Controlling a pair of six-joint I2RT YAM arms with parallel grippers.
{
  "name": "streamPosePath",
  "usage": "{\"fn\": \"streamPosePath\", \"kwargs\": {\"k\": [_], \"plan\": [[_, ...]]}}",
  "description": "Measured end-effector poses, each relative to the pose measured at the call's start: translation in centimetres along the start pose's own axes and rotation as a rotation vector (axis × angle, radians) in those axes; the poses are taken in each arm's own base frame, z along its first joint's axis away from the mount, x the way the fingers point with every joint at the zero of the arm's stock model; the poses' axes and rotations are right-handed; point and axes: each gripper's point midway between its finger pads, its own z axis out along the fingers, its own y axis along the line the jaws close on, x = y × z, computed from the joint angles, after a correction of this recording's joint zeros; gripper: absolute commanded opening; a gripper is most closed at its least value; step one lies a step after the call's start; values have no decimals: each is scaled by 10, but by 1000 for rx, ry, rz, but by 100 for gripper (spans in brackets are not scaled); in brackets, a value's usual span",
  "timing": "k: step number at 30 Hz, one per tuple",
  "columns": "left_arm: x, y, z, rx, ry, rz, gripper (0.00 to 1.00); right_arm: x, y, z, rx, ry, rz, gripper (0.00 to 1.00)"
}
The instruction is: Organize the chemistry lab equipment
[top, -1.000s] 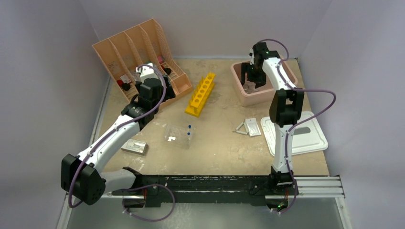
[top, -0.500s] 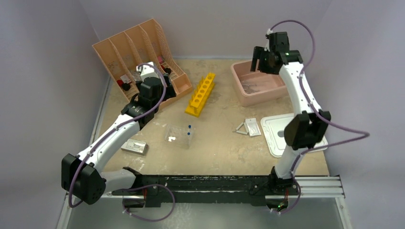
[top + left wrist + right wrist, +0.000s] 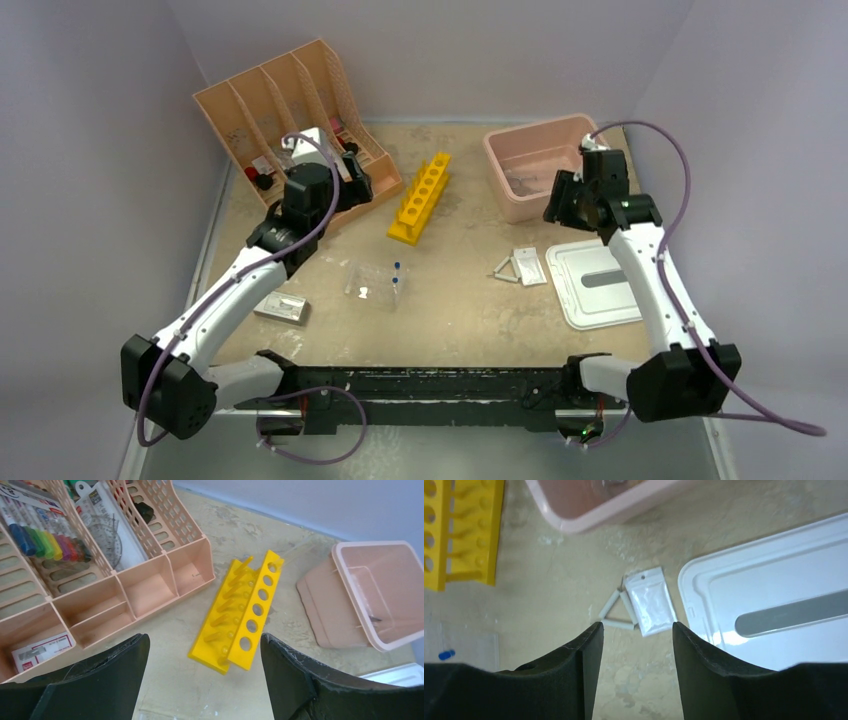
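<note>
A white packet (image 3: 529,266) and a wire triangle (image 3: 505,269) lie side by side at centre right; the right wrist view shows the packet (image 3: 650,601) and triangle (image 3: 616,612) just ahead of my fingers. A clear bag with blue-tipped pipettes (image 3: 378,283) lies mid-table. A small silver-white box lies at the left. My right gripper (image 3: 562,208) (image 3: 635,630) is open and empty, held above the table between the tub and the packet. My left gripper (image 3: 350,188) (image 3: 204,645) is open and empty, held above the table beside the organizer.
The peach slotted organizer (image 3: 290,120) (image 3: 100,555) stands at the back left with pens and packets inside. A yellow test-tube rack (image 3: 421,197) (image 3: 245,615) lies centre back. The pink tub (image 3: 535,165) (image 3: 370,595) holds a few small items. Its white lid (image 3: 598,283) (image 3: 774,595) lies at the right.
My right gripper has come up out of the pink tub and swung toward the near right, ending above the table by the packet. The left arm shifted only slightly.
</note>
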Motion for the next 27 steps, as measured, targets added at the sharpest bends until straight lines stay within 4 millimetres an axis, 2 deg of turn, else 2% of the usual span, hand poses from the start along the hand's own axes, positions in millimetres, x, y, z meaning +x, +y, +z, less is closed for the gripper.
{"fn": "streamPosePath", "kwargs": {"k": [4,7,12,15,19,23,27], "plan": [[1,-6,-7,47,4,-23,80,41,11,-2,-101,72,-11,54],[3,-8,-13,69,4,-43,80,63,20,3,-137,106,-32,52],[1,-7,-23,84,-8,-72,79,106,35,26,-131,184,-76,37],[1,-5,-28,84,-13,-85,79,127,37,43,-101,229,-82,33],[2,0,-35,76,-14,-99,79,139,33,64,-49,230,-68,35],[2,3,-38,64,-15,-99,79,135,32,80,-20,193,-54,37],[3,6,-39,51,-11,-96,79,134,34,97,-9,183,-51,33]]}}
